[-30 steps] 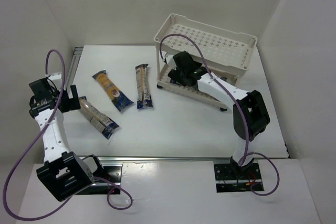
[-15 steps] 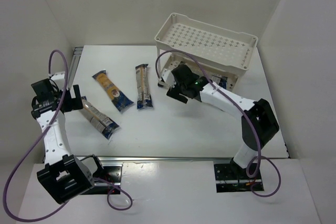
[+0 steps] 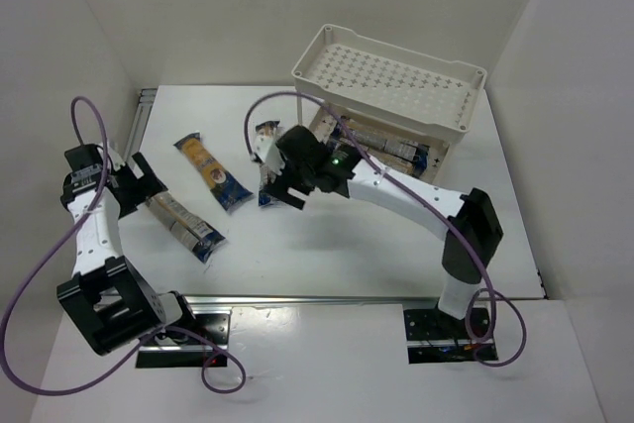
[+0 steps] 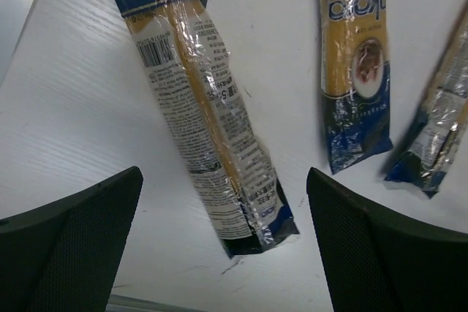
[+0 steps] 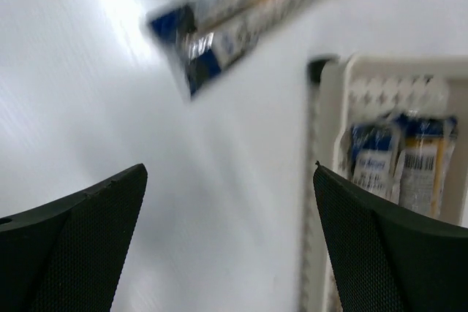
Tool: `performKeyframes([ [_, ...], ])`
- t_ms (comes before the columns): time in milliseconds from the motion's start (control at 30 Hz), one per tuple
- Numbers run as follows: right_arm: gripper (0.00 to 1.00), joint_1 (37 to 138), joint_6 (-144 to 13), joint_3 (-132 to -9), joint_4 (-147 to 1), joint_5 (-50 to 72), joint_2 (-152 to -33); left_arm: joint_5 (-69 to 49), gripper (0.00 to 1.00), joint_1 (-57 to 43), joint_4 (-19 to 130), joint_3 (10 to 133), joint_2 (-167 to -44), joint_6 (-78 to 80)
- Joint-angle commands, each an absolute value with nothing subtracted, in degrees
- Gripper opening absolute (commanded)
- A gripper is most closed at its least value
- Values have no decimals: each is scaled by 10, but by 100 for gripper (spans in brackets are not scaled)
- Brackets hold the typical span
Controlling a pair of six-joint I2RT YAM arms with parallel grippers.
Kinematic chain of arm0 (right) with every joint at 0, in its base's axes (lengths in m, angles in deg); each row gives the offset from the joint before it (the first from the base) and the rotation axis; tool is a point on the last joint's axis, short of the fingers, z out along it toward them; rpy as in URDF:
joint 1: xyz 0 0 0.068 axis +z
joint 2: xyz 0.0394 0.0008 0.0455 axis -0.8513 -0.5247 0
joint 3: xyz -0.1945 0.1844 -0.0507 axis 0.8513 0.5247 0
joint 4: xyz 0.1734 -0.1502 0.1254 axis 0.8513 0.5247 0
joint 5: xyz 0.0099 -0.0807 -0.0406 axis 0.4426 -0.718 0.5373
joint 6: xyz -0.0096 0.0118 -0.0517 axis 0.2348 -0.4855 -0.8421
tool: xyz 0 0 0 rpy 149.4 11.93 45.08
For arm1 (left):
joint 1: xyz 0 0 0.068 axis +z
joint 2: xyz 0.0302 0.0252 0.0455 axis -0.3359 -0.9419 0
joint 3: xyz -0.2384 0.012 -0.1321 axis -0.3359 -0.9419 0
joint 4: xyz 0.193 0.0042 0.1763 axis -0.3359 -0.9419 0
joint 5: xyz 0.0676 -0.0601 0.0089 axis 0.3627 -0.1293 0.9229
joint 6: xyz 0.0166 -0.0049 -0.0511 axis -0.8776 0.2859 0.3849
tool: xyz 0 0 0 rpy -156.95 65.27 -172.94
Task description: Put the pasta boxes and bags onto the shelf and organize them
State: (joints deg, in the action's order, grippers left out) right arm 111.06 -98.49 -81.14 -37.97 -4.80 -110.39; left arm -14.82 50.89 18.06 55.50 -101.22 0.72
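Three pasta packets lie on the table. The left one (image 3: 186, 224) (image 4: 201, 100) has its dark blue end between the fingers of my open left gripper (image 3: 145, 185) (image 4: 224, 180), which hovers over it without touching. The middle packet (image 3: 210, 173) (image 4: 355, 71) lies apart. Partly covering the right packet (image 3: 265, 136) (image 5: 256, 12) is my right gripper (image 3: 281, 190) (image 5: 230, 173), open and empty over bare table. The cream shelf (image 3: 391, 76) (image 5: 325, 107) stands at the back right. Two more packets (image 3: 386, 143) (image 5: 402, 158) lie on its lower tier.
White walls close in the table on the left, back and right. A metal rail (image 3: 144, 111) runs along the table's left edge, another along the front edge (image 3: 327, 296). The shelf's top tier holds nothing. The right arm's purple cable (image 3: 327, 111) loops over the shelf's front.
My right gripper has drawn out of the shelf's lower tier and swung left over the right packet, empty. My left gripper has shifted right, nearer the left packet's end.
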Motion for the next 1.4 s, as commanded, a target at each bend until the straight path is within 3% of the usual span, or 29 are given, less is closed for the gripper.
performKeyframes([
  [0, 99, 1106, -825, -949, -394, -5, -1174, -191, 100, 525, 189, 559, -1017, 125],
  [167, 99, 1106, -737, -1116, -415, -93, -1368, -173, 100, 525, 192, 533, -999, 144],
  [500, 99, 1106, -647, -1301, -415, -178, -1529, -182, 100, 531, 220, 469, -959, 174],
  [833, 98, 1100, -584, -1328, -415, -268, -1576, -207, 100, 536, 239, 459, -970, 169],
  [1133, 97, 1079, -622, -1301, -425, -170, -1625, -212, 100, 547, 239, 459, -965, 169],
  [1233, 91, 1079, -641, -1294, -425, -134, -1637, -212, 100, 552, 239, 453, -959, 169],
  [1300, 76, 1079, -657, -1282, -420, -108, -1637, -212, 100, 552, 239, 453, -959, 169],
  [1367, 49, 1079, -674, -1271, -415, -99, -1631, -212, 100, 552, 239, 453, -959, 169],
])
